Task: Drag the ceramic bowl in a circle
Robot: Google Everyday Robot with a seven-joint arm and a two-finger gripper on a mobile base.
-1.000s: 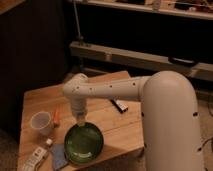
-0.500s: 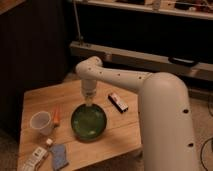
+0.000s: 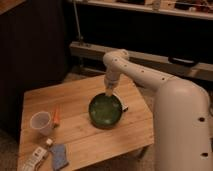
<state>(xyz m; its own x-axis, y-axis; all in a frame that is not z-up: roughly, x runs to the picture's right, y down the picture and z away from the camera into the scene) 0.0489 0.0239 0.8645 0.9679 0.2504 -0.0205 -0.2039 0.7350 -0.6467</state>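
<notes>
From the camera view, I am seeing the bowl [image 3: 105, 110] held above the table [image 3: 115, 140], right of its middle and nearer the far edge. My gripper [image 3: 110, 93] is reaching down onto the bowl's far rim; I cannot tell how it is gripping. Toward the left edge a white cup [image 3: 41, 123] is standing, with an orange object [image 3: 56, 115] lying just beside it. A blue cloth [image 3: 59, 156] is lying at the near left corner.

Ceramic bowl [image 3: 105, 111], round, shallow, glossy dark green with a lighter speckled inside, held upright above the wooden table's right half, toward the far edge, the gripper [image 3: 110, 93] reaching down onto its far rim.
</notes>
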